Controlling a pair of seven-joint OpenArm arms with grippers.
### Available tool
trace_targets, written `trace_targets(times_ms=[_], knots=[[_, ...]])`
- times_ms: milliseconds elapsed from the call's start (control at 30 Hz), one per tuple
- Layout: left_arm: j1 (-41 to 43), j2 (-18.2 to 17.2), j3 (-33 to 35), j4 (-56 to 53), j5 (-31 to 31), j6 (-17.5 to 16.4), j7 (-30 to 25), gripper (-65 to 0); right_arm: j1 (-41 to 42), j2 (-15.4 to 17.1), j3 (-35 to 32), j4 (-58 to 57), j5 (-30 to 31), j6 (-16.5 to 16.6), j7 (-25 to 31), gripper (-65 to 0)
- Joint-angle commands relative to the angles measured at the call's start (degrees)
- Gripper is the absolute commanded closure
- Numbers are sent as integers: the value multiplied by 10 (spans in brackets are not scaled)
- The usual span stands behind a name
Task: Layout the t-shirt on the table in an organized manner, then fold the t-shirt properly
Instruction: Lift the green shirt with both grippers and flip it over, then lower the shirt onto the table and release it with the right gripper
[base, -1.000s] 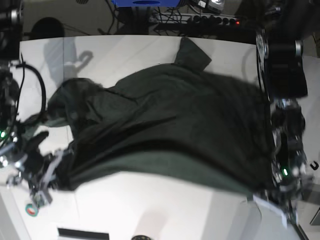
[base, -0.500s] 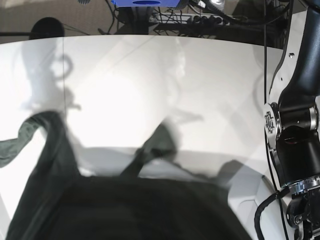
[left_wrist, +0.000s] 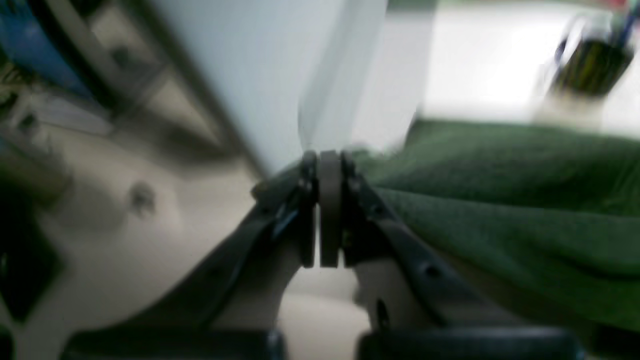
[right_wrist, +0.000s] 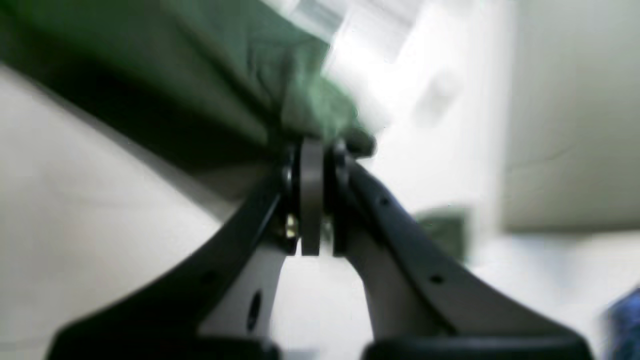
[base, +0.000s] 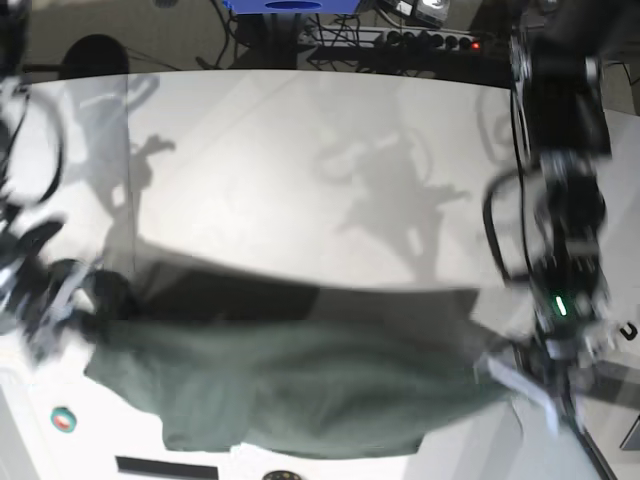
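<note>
The dark green t-shirt (base: 300, 385) hangs stretched and motion-blurred between both grippers over the front part of the white table (base: 300, 170). At the base view's right, my left gripper (base: 505, 368) holds one end. In the left wrist view the left gripper (left_wrist: 322, 160) is shut, with t-shirt (left_wrist: 500, 210) fabric running off to its right. My right gripper (base: 85, 300) holds the other end at the base view's left. The right wrist view shows the right gripper (right_wrist: 311, 150) shut, with the t-shirt (right_wrist: 200, 75) bunched at its tips and spreading up and left.
Cables and a power strip (base: 400, 40) lie behind the table's far edge, beside a blue object (base: 290, 5). A small red and green round button (base: 63, 420) sits at the front left corner. Arm shadows fall on the tabletop.
A second ago the t-shirt was already held between both raised grippers, spread toward the back of the table. It was swung up close to the camera, and now hangs taut and low at the front between both raised grippers.
</note>
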Motion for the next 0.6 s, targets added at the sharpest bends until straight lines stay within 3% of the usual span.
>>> trace_targets(times_ms=[0, 200, 400, 567], knots=[[12, -9, -4, 7, 2, 4, -19, 0, -6, -4, 3, -9, 0, -5, 12, -2], [131, -16, -4, -72, 5, 4, -129, 0, -64, -49, 1, -102, 0, -5, 12, -2], [189, -16, -4, -126, 54, 5, -179, 0, -104, -53, 1, -110, 0, -5, 10, -2], [203, -16, -4, -129, 55, 5, -182, 0, -125, -54, 4, -110, 1, -9, 7, -8]])
